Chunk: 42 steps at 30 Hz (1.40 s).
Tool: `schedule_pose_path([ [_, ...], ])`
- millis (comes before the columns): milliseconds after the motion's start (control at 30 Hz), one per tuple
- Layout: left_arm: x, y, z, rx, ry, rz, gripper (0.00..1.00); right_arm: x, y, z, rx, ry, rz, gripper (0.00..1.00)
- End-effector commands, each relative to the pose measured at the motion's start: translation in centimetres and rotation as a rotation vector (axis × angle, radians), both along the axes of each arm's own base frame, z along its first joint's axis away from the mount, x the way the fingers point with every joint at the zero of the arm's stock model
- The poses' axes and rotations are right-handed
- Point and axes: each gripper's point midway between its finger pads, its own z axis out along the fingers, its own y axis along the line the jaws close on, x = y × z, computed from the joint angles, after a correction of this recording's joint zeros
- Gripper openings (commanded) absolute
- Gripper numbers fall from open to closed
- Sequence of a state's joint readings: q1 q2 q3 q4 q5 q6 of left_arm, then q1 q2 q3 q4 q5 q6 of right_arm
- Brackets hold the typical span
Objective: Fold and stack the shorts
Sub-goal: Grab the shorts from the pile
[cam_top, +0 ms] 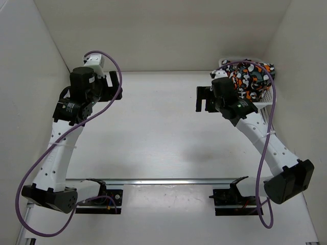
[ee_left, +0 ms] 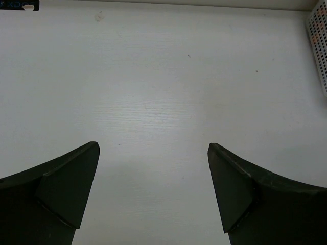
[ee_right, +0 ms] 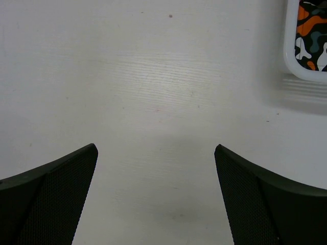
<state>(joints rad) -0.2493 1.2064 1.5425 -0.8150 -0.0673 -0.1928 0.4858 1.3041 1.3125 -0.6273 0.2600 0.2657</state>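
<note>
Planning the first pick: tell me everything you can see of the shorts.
The shorts are soft fabric printed with orange, white, grey and black camouflage blotches. They lie bunched, not folded flat, heaped in the white mesh basket at the far right corner of the table, rising above its rim. The right arm hides their left edge. No drawstring or leg opening can be made out. Only the basket is seen touching them.
</note>
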Motion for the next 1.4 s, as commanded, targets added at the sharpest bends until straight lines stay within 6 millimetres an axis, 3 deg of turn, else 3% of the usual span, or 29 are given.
schedule_pose_path([
  [0,-0.2,0.4,0.2,-0.044,-0.006,0.017,0.99,0.8,-0.6,2.3,0.015,-0.057,-0.053,1.00],
  [100,-0.5,-0.6,-0.8,-0.083,0.030,-0.022,0.99,0.9,-1.4,2.2,-0.015,-0.059,-0.088,1.00],
  [300,-0.6,-1.1,-2.9,-0.098,0.093,-0.029,0.99,1.6,-6.0,1.3,-0.067,-0.029,-0.252,1.00],
  [400,-0.9,-1.8,-2.8,-0.125,0.101,-0.063,0.99,3.0,-9.8,2.0,-0.004,-0.010,-0.369,1.00],
  [433,-0.9,-2.1,-2.8,-0.125,0.102,-0.072,0.99,3.7,-12.4,2.1,0.022,-0.004,-0.429,1.00],
  [467,-1.0,-2.1,-3.3,-0.114,0.110,-0.064,0.99,4.5,-13.1,3.0,0.061,-0.013,-0.436,1.00],
  [533,-0.9,-1.9,-3.9,-0.098,0.119,-0.045,0.99,6.6,-14.8,1.7,0.140,0.055,-0.447,1.00],
  [567,-0.9,-1.7,-4.3,-0.090,0.126,-0.034,0.99,8.0,-15.5,-0.1,0.136,0.113,-0.464,1.00],
  [600,-0.9,-1.5,-4.3,-0.086,0.125,-0.025,0.99,9.3,-16.9,1.4,0.141,0.078,-0.511,1.00],
  [633,-0.9,-1.5,-4.3,-0.086,0.125,-0.025,0.99,10.2,-17.6,1.4,0.133,0.075,-0.531,1.00],
  [667,-0.9,-1.5,-4.3,-0.086,0.125,-0.025,0.99,11.6,-18.5,-0.4,0.114,0.112,-0.559,1.00],
  [700,-0.9,-1.6,-4.3,-0.094,0.126,-0.021,0.99,12.6,-19.5,-0.8,0.120,0.117,-0.585,1.00],
  [733,-0.9,-1.6,-4.3,-0.094,0.126,-0.021,0.99,14.3,-19.9,0.7,0.149,0.074,-0.588,1.00],
  [767,-0.7,-1.6,-4.6,-0.092,0.135,-0.021,0.99,16.0,-20.3,-1.6,0.161,0.120,-0.594,1.00],
  [800,-0.5,-1.7,-5.0,-0.089,0.147,-0.020,0.99,17.0,-21.2,-2.0,0.175,0.122,-0.602,1.00],
  [867,-0.2,-1.9,-5.5,-0.089,0.164,-0.027,0.99,20.2,-21.7,-3.0,0.212,0.119,-0.607,1.00],
  [933,0.1,-1.8,-6.5,-0.077,0.195,-0.016,0.99,21.9,-22.0,-3.6,0.214,0.108,-0.606,1.00],
  [967,0.1,-1.8,-6.5,-0.076,0.195,-0.015,0.99,23.1,-22.1,-5.3,0.218,0.123,-0.614,1.00],
  [1033,0.6,-1.6,-7.1,-0.069,0.212,0.009,0.99,24.9,-22.3,-4.9,0.233,0.087,-0.617,1.00],
  [1067,0.6,-1.4,-7.2,-0.065,0.210,0.017,0.99,26.0,-22.5,-7.1,0.240,0.107,-0.628,1.00],
  [1200,0.9,-0.6,-8.4,-0.017,0.255,0.053,0.99,28.8,-24.0,-8.9,0.228,0.064,-0.697,0.88],
  [1233,1.2,-0.4,-8.4,0.000,0.257,0.055,0.99,29.4,-24.6,-9.3,0.231,0.051,-0.705,0.77],
  [1267,1.2,-0.1,-8.0,0.008,0.250,0.069,0.99,29.8,-24.7,-9.3,0.241,0.037,-0.709,0.72],
  [1300,1.2,-0.1,-8.5,0.013,0.269,0.070,0.99,30.3,-24.2,-8.5,0.265,0.017,-0.682,0.63],
  [1333,1.5,0.0,-8.4,0.019,0.267,0.079,0.99,30.5,-24.2,-8.7,0.265,0.014,-0.681,0.37],
  [1367,1.6,0.1,-8.0,0.021,0.255,0.087,0.99,30.6,-24.3,-8.3,0.267,0.005,-0.680,0.25],
])
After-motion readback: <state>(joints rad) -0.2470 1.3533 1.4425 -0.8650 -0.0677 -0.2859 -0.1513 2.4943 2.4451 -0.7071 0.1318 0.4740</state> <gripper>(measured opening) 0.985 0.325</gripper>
